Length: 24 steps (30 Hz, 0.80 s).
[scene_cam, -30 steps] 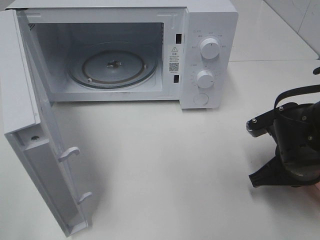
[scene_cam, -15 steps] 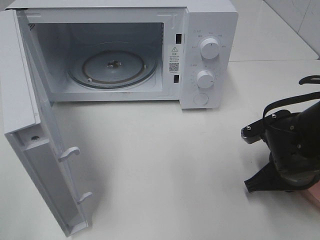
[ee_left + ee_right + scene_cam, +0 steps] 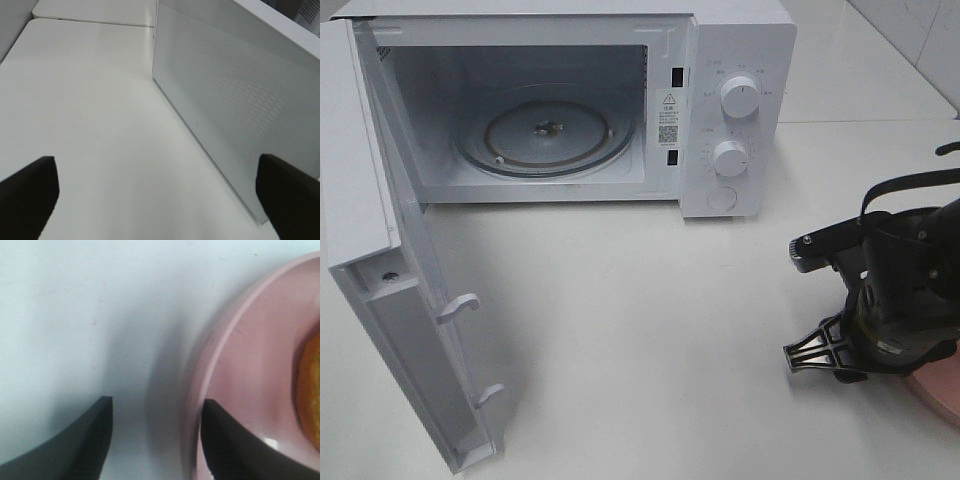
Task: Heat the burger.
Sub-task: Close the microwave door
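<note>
Microwave: a boxy white enamel microwave oven [image 3: 735,110] fills the upper left of the high view, with two round knobs stacked on its panel.
Door: the flat white door [image 3: 390,300] hangs wide open at far left; its panel is finely perforated [image 3: 225,100].
Turntable: a round clear glass tray [image 3: 548,135] lies inside the cavity.
Plate: a round, smooth pink plate [image 3: 250,380] sits at lower right, its rim between the right fingers.
Burger: only a golden-brown bun edge [image 3: 309,395] shows, on the plate.
Right end effector [image 3: 156,440]: black, spread apart, straddling the plate rim; lower and further left than a second ago.
Left end effector [image 3: 160,192]: wide apart, gripping nothing.
Desk: glossy white desk [image 3: 640,330], white tiles behind.
</note>
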Motion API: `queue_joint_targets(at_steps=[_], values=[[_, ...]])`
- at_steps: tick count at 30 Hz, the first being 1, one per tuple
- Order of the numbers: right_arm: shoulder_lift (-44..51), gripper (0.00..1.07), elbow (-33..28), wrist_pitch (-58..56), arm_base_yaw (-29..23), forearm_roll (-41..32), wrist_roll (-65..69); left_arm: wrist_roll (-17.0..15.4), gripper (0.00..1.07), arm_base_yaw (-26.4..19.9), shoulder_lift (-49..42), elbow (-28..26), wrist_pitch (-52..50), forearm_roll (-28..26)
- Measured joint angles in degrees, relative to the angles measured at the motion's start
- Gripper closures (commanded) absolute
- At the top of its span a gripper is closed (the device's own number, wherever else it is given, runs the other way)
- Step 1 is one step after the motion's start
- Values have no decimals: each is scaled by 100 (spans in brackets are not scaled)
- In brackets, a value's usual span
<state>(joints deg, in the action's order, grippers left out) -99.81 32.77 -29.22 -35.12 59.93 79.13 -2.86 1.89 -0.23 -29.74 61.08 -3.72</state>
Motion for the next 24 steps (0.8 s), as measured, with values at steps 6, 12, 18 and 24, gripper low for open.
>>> queue_joint_targets(at_steps=[6, 12, 18, 24], values=[[1014, 44, -11, 109, 0, -739, -974, 0, 7, 0, 0, 0, 0, 0], [2063, 29, -11, 327, 0, -1908, -2469, 0, 7, 0, 0, 0, 0, 0], [3168, 29, -17, 315, 0, -3667, -4337, 0, 7, 0, 0, 0, 0, 0], [3678, 30, -17, 17, 0, -4251, -4996, 0, 7, 0, 0, 0, 0, 0]])
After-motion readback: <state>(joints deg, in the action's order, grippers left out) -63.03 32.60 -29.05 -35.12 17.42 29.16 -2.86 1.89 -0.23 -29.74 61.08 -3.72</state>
